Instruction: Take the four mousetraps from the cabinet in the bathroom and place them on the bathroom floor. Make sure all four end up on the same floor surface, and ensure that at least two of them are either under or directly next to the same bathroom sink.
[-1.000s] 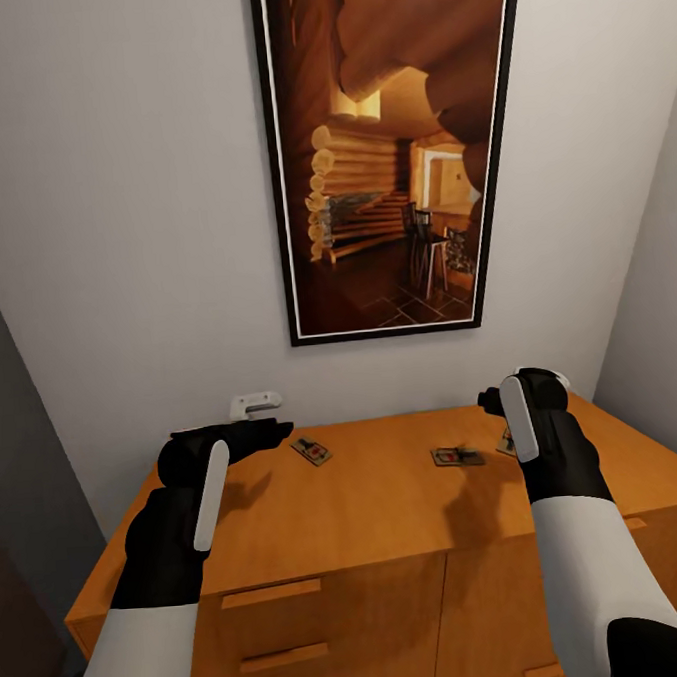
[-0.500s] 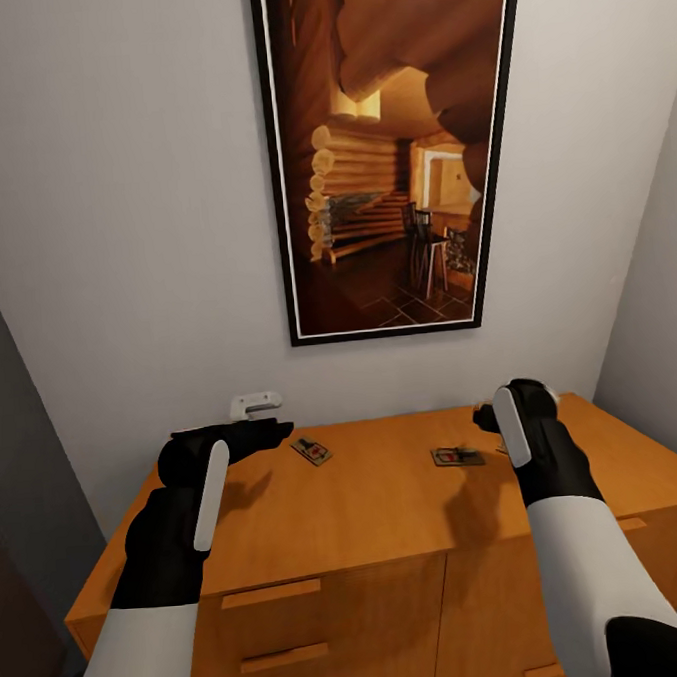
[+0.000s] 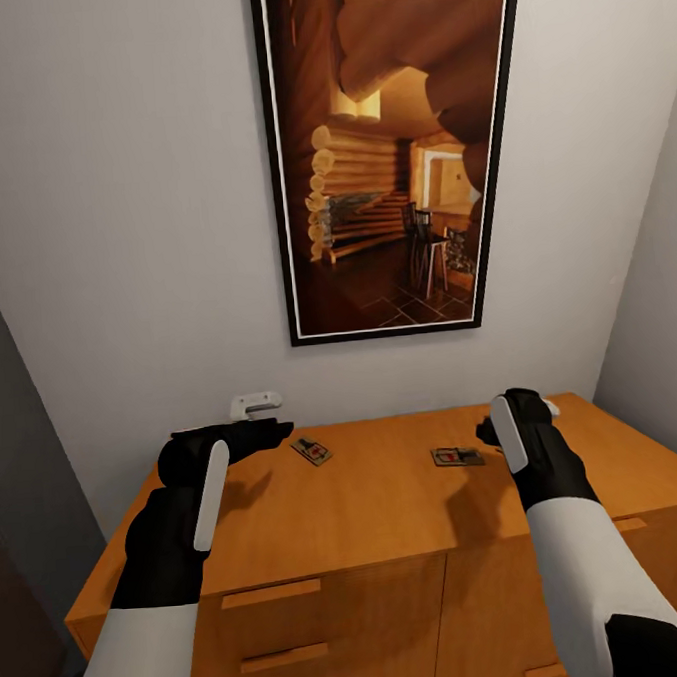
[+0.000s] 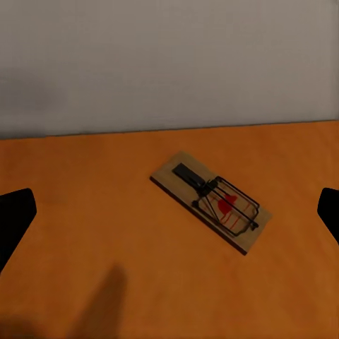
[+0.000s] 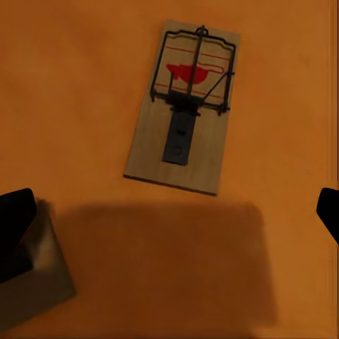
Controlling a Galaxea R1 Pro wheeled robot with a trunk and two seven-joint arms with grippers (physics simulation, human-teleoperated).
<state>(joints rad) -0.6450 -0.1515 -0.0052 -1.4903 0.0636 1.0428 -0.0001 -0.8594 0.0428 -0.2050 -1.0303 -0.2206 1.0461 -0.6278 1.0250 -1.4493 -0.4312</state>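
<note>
so far nothing has gone to the floor, as far as i can judge; i'm parked in front of the cabinet with both arms raised over its smooth top; two mousetraps lie flat on that top in the head view, one toward the cabinet's back edge just off my left gripper, another nearer the middle of the top, close beside my right gripper; the left wrist view looks down on a mousetrap lying at a slant on the wood, spring wire and red mark up, between the two dark fingertips at the frame edges; that claw is spread wide with nothing in it; the right wrist view has a mousetrap ahead of the fingers, again with the fingertips far apart and bare; a corner of another flat tan piece sits right by one finger, possibly a further trap, though i can't say for sure; so my read is that the picking hasn't begun, and all four still need carrying to the tiles, two of them by the sink; a small white-grey gadget juts from my left wrist, part of the arm itself; a framed picture of a log interior hangs above the cabinet; i can make out no lettering or brand on the traps, the gadget or the frame
</note>
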